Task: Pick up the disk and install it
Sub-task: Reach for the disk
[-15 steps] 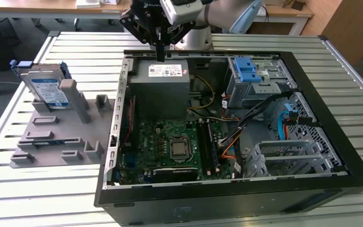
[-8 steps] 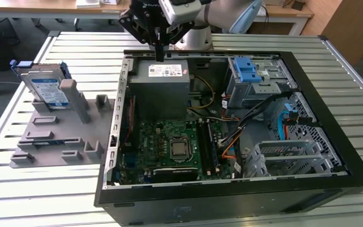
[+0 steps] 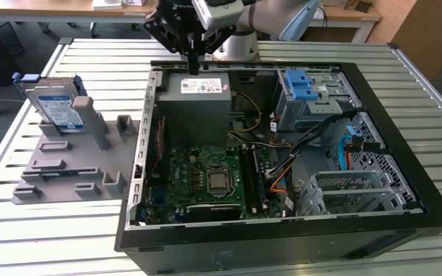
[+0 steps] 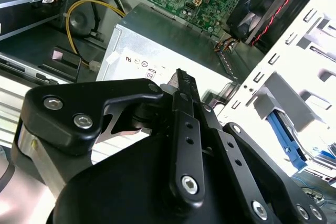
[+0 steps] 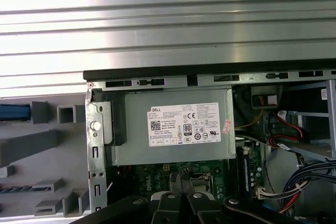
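Observation:
The disk (image 3: 56, 108), silver with a blue-and-white label and blue rails, stands on edge in a grey slotted holder (image 3: 67, 169) at the exterior view's left, outside the computer case. My gripper (image 3: 195, 70) hangs over the case's far edge, above the grey power-supply box (image 3: 198, 109), well away from the disk. Its black fingers are shut together with nothing between them, as both wrist views also show: gripper (image 5: 184, 178), gripper (image 4: 181, 75). A blue edge of the disk (image 5: 13, 113) shows in the first wrist view.
The open black computer case (image 3: 282, 233) lies flat on a slatted metal table (image 3: 67, 241). Inside are the motherboard (image 3: 213, 178), a drive cage with a light-blue latch (image 3: 305, 86), a bare silver cage (image 3: 351, 190) and loose cables (image 3: 321, 135).

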`<control>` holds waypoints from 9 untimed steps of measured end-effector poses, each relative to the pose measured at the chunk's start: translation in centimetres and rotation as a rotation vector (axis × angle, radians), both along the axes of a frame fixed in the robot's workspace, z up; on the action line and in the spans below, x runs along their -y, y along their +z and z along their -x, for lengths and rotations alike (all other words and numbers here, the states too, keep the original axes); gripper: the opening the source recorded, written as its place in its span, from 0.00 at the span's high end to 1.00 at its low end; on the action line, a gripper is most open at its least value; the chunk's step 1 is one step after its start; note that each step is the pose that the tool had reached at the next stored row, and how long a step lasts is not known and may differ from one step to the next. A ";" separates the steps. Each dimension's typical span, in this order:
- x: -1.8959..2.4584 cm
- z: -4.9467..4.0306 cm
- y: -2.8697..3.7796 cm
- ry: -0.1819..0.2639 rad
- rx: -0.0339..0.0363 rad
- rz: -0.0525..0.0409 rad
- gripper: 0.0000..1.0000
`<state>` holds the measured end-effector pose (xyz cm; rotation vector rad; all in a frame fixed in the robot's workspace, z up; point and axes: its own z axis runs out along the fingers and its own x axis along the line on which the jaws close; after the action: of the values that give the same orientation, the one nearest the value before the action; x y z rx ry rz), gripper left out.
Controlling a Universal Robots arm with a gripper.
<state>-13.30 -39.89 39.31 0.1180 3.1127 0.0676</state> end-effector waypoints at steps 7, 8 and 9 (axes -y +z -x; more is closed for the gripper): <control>0.00 0.01 0.00 0.000 0.0000 -0.0001 0.89; 0.00 0.01 0.00 0.000 0.0000 -0.0001 0.89; 0.00 0.03 0.00 0.000 0.0000 -0.0001 0.89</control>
<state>-13.33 -39.89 39.31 0.1179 3.1126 0.0677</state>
